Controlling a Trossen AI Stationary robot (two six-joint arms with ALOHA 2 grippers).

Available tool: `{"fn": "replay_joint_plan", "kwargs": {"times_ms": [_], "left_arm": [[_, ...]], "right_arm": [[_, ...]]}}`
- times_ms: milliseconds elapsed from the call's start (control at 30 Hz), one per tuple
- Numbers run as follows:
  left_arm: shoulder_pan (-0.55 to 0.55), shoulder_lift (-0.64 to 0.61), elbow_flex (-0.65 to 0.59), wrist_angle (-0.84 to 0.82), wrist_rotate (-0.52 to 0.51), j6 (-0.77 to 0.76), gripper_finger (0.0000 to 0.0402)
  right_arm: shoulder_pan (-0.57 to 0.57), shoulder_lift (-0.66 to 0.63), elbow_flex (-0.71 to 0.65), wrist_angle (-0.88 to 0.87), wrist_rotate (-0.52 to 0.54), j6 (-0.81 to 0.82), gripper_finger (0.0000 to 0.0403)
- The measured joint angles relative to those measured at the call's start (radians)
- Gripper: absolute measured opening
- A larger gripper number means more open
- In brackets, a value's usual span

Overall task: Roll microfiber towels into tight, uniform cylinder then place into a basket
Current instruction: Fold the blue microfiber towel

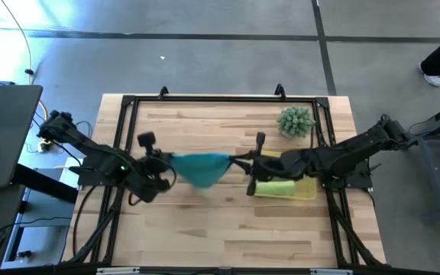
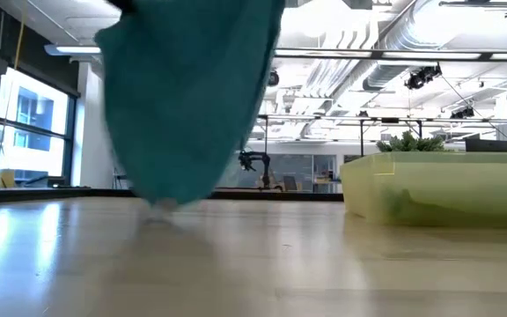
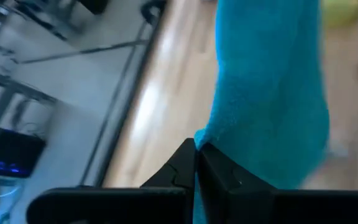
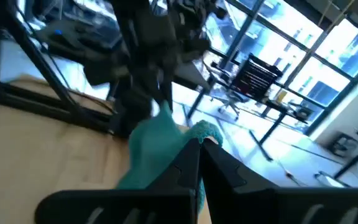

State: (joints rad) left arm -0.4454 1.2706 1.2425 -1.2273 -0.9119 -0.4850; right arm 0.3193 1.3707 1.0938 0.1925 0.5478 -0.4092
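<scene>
- While the teal towel [image 1: 202,168] hangs above mid-table, your left gripper [image 1: 166,162] pinches its left corner.
- Your right gripper [image 1: 234,161] pinches its right corner.
- The basket [image 1: 308,190] sits right, holding a green towel [image 1: 273,187].

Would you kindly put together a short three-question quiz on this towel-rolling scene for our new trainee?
1. True or false: the teal towel lies flat on the table.
2. Which grippers pinch the teal towel? A) left only B) right only C) both
3. Fill in: the lime green towel lies in the ____.

Key:
1. False. It hangs between the left gripper and the right gripper, with only its lowest tip near the wood.
2. C. Each is shut on a corner.
3. Basket, the yellow tray below the spiky plant in the high view.
</scene>
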Motion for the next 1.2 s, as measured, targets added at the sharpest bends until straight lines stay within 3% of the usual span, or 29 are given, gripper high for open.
{"fn": "replay_joint_plan", "kwargs": {"times_ms": [200,300,400,467,567,600,700,867,1000,1200], "left_arm": [[0.045,-0.035,0.053,-0.059,-0.063,0.091,0.0],[0.093,-0.037,0.051,-0.117,-0.133,0.126,0.0],[0.134,-0.032,0.051,-0.115,-0.199,0.122,0.0],[0.155,-0.033,0.052,-0.101,-0.118,0.143,0.0],[0.179,-0.031,0.051,-0.102,0.09,0.184,0.0],[0.186,-0.031,0.051,-0.11,0.091,0.185,0.0],[0.197,-0.032,0.051,-0.12,-0.072,0.14,0.0],[0.21,-0.032,0.051,-0.109,-0.088,0.213,0.0],[0.255,-0.032,0.051,-0.11,-0.135,0.265,0.0],[0.378,-0.032,0.051,-0.108,-0.269,0.352,0.0]], "right_arm": [[-0.151,-0.01,-0.141,0.1,-0.127,0.05,0.0],[-0.215,-0.011,-0.255,0.399,-0.204,0.083,0.0],[-0.257,-0.011,-0.366,0.696,-0.346,0.099,0.0],[-0.274,-0.006,-0.425,0.762,-0.404,0.157,0.0],[-0.293,-0.003,-0.468,0.769,-0.51,0.233,0.0],[-0.294,-0.004,-0.471,0.775,-0.478,0.222,0.0],[-0.289,-0.004,-0.471,0.772,-0.217,0.2,0.0],[-0.29,-0.004,-0.465,0.744,-0.329,0.183,0.0],[-0.313,-0.004,-0.435,0.665,-0.269,0.134,0.0],[-0.403,-0.004,-0.379,0.609,-0.277,0.03,0.0]]}}
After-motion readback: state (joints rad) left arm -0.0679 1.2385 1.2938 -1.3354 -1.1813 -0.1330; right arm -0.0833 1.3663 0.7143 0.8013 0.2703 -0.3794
